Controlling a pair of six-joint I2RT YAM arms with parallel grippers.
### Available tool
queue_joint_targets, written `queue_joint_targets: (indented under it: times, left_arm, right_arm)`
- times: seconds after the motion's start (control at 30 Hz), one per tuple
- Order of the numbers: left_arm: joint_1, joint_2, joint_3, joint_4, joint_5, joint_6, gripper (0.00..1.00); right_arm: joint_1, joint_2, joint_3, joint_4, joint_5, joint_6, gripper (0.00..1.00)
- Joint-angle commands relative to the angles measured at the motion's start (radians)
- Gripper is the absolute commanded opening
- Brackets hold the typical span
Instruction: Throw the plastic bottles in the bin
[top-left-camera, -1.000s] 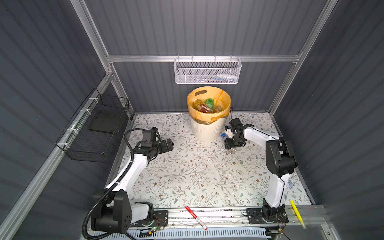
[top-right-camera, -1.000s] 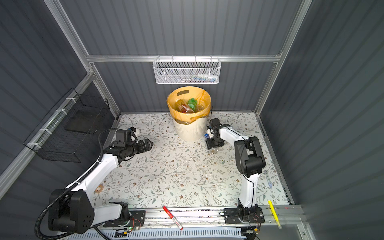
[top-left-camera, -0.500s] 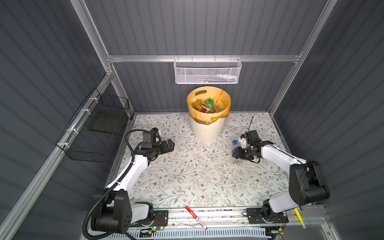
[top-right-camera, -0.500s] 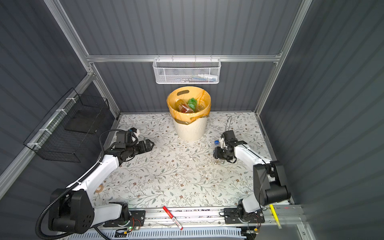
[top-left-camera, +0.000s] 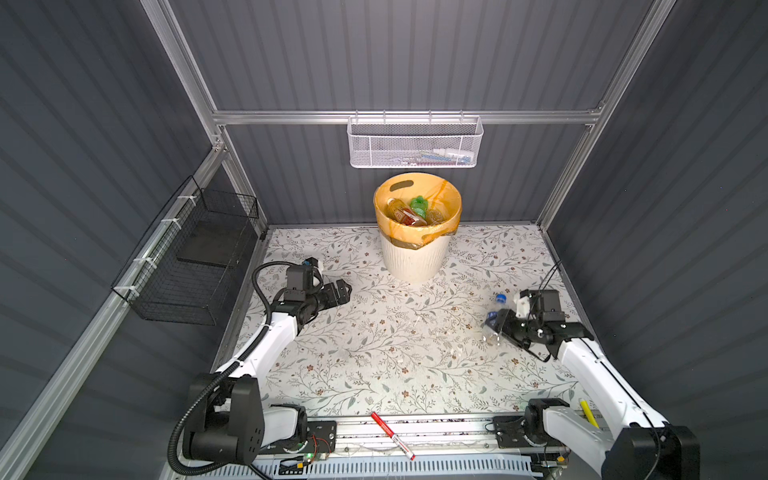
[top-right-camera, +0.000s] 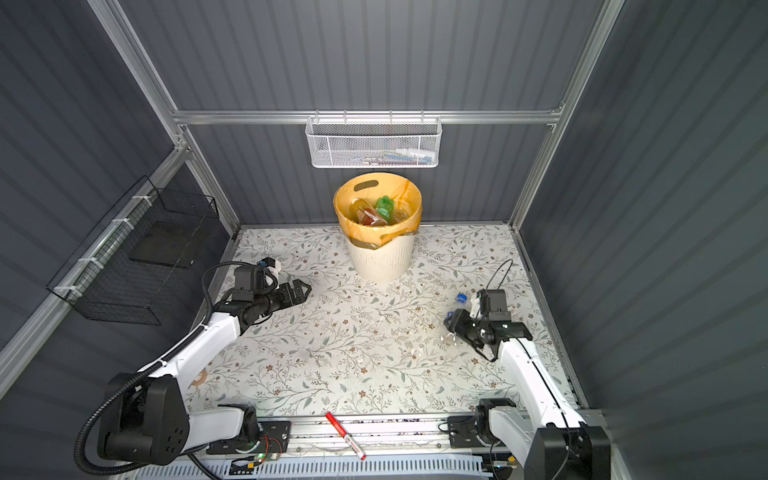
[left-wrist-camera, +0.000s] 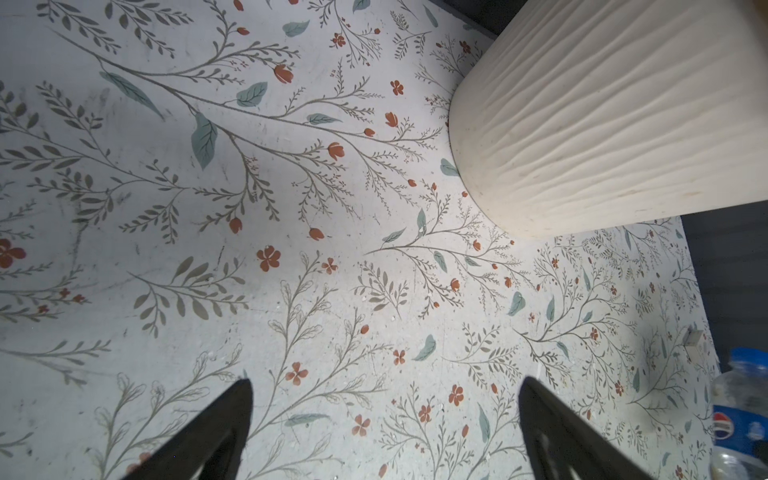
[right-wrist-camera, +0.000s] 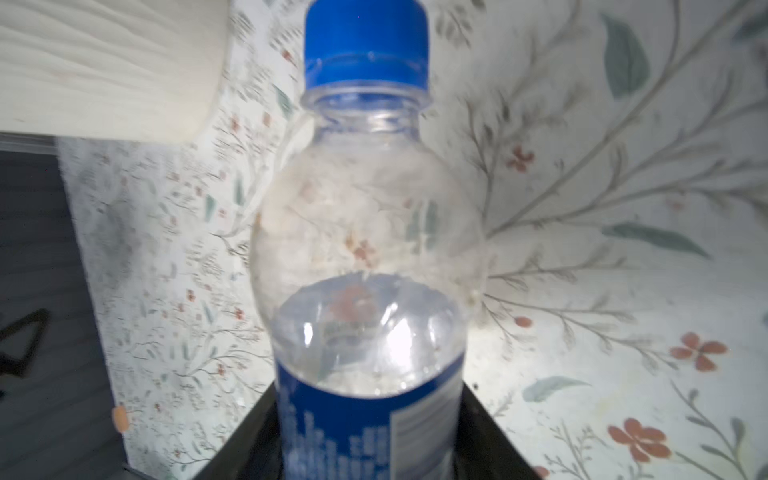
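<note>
Bottle with a blue cap, held in my right gripper

The jaws of my right gripper pinch the clear bottle at its blue label, on the right side of the floral table, well apart from the bin. I see other bottles lying inside the bin. My left gripper has its jaws spread and holds nothing.

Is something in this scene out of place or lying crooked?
A red marker pen lies slantwise across the front rail, off the floral mat. A yellow pen rests by the base of the right arm. The orange bag hangs unevenly over the rim of the bin.
</note>
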Motion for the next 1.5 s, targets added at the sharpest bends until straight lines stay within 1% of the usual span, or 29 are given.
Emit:
queue_joint_targets:
  times: [0.0, 0.03, 0.07, 0.1, 0.13, 0.17, 0.2, 0.27, 0.3, 0.37, 0.5, 0.57, 0.63, 0.73, 0.83, 0.87, 0.9, 0.93, 0.97, 1.03, 1.13, 1.2, 1.27, 1.37, 1.47]
  left_arm:
    - [0.005, 0.000, -0.017, 0.042, 0.018, -0.021, 1.00]
    - [0.004, 0.003, -0.021, 0.050, 0.019, -0.027, 1.00]
    - [0.004, 0.005, -0.024, 0.054, 0.021, -0.036, 1.00]
    - [0.004, 0.006, -0.025, 0.059, 0.019, -0.045, 1.00]
    - [0.004, 0.004, -0.024, 0.060, 0.013, -0.055, 1.00]
    - [0.004, -0.002, -0.024, 0.057, 0.002, -0.061, 1.00]
    - [0.004, -0.013, -0.024, 0.049, -0.014, -0.063, 1.00]
    - [0.003, -0.035, -0.023, 0.033, -0.041, -0.058, 1.00]
    - [0.004, -0.043, -0.023, 0.023, -0.050, -0.054, 1.00]
    - [0.004, -0.043, -0.011, 0.004, -0.059, -0.041, 1.00]
    - [0.004, -0.042, 0.007, -0.013, -0.063, -0.035, 1.00]
    - [0.004, -0.044, 0.010, -0.013, -0.067, -0.033, 1.00]
    - [0.004, -0.044, 0.012, -0.012, -0.073, -0.029, 1.00]
    - [0.004, -0.044, 0.001, 0.000, -0.101, -0.027, 1.00]
    - [0.004, -0.040, -0.015, 0.030, -0.160, -0.019, 1.00]
    - [0.004, -0.041, -0.023, 0.045, -0.206, -0.017, 1.00]
    - [0.004, -0.044, -0.035, 0.066, -0.260, -0.015, 1.00]
    - [0.004, -0.048, -0.048, 0.083, -0.314, -0.010, 1.00]
    - [0.004, -0.053, -0.067, 0.108, -0.385, -0.009, 1.00]
    - [0.004, -0.066, -0.097, 0.150, -0.508, 0.006, 1.00]
    - [0.004, -0.081, -0.148, 0.222, -0.647, 0.039, 1.00]
    - [0.004, -0.079, -0.187, 0.281, -0.727, 0.062, 1.00]
    - [0.004, -0.068, -0.233, 0.367, -0.789, 0.089, 1.00]
    - [0.004, -0.027, -0.300, 0.504, -0.858, 0.143, 1.00]
    - [0.004, 0.032, -0.338, 0.613, -0.866, 0.190, 1.00]
  right_arm:
    - [0.044, 0.071, 0.391, 0.014, -0.036, 0.044, 0.54]
    - [0.072, 0.134, 0.528, 0.006, -0.040, 0.056, 0.56]
    - [0.109, 0.203, 0.705, 0.015, -0.055, 0.081, 0.63]
    - [0.137, 0.269, 0.853, 0.031, -0.086, 0.121, 0.76]
    - [0.150, 0.313, 0.960, 0.052, -0.111, 0.168, 0.96]
    - [0.158, 0.369, 1.055, 0.088, -0.156, 0.218, 0.99]
    - [0.159, 0.410, 1.124, 0.115, -0.183, 0.263, 0.99]
    - [0.152, 0.472, 1.209, 0.116, -0.209, 0.309, 0.99]
    - [0.145, 0.497, 1.244, 0.103, -0.223, 0.319, 0.99]
    - [0.142, 0.509, 1.245, 0.103, -0.219, 0.328, 0.99]
    - [0.117, 0.456, 1.136, 0.196, -0.203, 0.354, 0.99]
    - [0.097, 0.434, 1.103, 0.201, -0.201, 0.351, 0.99]
    - [0.080, 0.408, 1.067, 0.189, -0.199, 0.321, 0.99]
    - [0.060, 0.351, 0.984, 0.109, -0.156, 0.221, 0.99]
    - [0.038, 0.261, 0.821, 0.059, -0.070, 0.090, 0.99]
    - [0.030, 0.224, 0.744, 0.048, -0.017, 0.047, 0.99]
    - [0.019, 0.186, 0.673, 0.045, 0.064, 0.003, 0.99]
    - [0.011, 0.150, 0.595, 0.055, 0.116, -0.030, 0.99]
    - [0.002, 0.109, 0.503, 0.079, 0.192, -0.065, 0.99]
    - [-0.012, 0.026, 0.323, 0.145, 0.325, -0.123, 0.99]
    - [-0.021, -0.078, 0.055, 0.336, 0.449, -0.222, 0.99]
    - [-0.021, -0.149, -0.119, 0.514, 0.535, -0.279, 0.99]
    - [-0.027, -0.205, -0.265, 0.681, 0.636, -0.299, 0.99]
    - [-0.056, -0.211, -0.369, 0.821, 0.698, -0.340, 0.99]
    - [-0.085, -0.144, -0.428, 0.946, 0.700, -0.357, 0.99]
